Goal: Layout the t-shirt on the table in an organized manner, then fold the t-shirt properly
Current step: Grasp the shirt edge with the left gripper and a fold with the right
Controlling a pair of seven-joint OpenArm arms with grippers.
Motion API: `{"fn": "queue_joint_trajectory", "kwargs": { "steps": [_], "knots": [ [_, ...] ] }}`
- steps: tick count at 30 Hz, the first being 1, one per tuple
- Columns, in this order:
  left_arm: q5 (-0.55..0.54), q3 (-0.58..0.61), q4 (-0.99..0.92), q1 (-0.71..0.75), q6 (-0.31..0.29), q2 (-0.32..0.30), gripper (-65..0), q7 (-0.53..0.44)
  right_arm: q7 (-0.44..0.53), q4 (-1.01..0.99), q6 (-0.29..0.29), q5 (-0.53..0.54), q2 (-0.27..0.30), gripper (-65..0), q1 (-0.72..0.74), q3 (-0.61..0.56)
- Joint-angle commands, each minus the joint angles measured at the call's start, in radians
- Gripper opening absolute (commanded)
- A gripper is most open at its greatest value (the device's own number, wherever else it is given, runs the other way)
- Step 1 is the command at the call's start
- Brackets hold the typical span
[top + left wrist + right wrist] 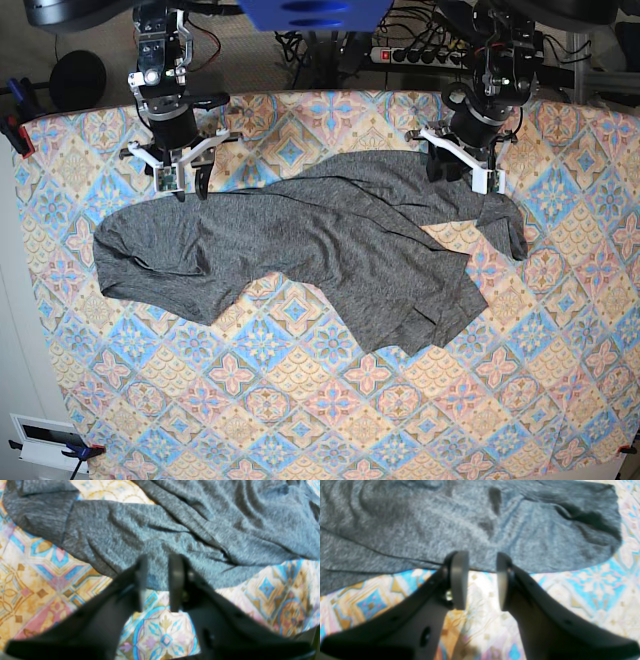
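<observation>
Both end effectors spread, nothing held: left [157, 580] & right [480, 580] just over t-shirt [330, 250] far edge. Lay crumpled mid worktop [300, 420]. Looked soft, light, floppy; best pinched at hem/shoulder edges.

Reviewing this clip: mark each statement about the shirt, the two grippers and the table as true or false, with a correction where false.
1. The t-shirt lies crumpled on the table, not laid flat. True.
2. The left gripper is clamped on the fabric. False: its jaws stand apart at the shirt's edge, holding nothing.
3. The right gripper is open. True.
4. The shirt is folded into a neat rectangle. False: it sprawls wrinkled, partly doubled over.
5. The shirt bears a printed logo. False: no print shows on the plain grey fabric.
</observation>
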Motion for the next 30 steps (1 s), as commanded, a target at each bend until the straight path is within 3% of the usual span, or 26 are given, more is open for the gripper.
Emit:
{"fn": "queue_joint_trajectory", "kwargs": {
  "steps": [1, 5, 9, 12, 17, 23, 30],
  "knots": [
    [-0.014, 0.0, 0.016, -0.019, -0.006, -0.042, -44.4, -0.02, 0.044, 0.02, 0.0, 0.001, 0.005, -44.1, 0.009, 0.003],
    [-0.012, 0.043, 0.016, -0.088, -0.006, -0.172, -40.0, -0.02, 0.044, 0.014, 0.0, 0.003, 0.003, -40.3, 0.032, -0.011],
    [-0.009, 0.006, 0.009, -0.168, -0.006, -0.218, -40.0, -0.02, 0.044, 0.014, 0.0, 0.003, 0.002, -39.9, 0.102, -0.06],
    [-0.006, -0.078, -0.024, -0.234, -0.006, -0.218, -40.0, -0.02, 0.044, 0.014, 0.0, 0.003, 0.0, -39.9, 0.133, -0.071],
    [-0.012, -0.106, -0.113, -0.38, -0.006, -0.218, -40.0, 0.035, 0.043, 0.013, 0.0, 0.004, -0.001, -39.9, 0.167, -0.071],
    [-0.015, -0.1, -0.401, -0.522, -0.007, -0.181, -39.7, 0.081, 0.043, 0.013, 0.0, 0.001, -0.001, -39.9, 0.174, -0.102],
    [-0.015, -0.109, -0.427, -0.522, -0.095, -0.12, -39.6, 0.081, 0.043, 0.013, 0.0, 0.0, -0.001, -39.9, 0.174, -0.105]
  ]
}}
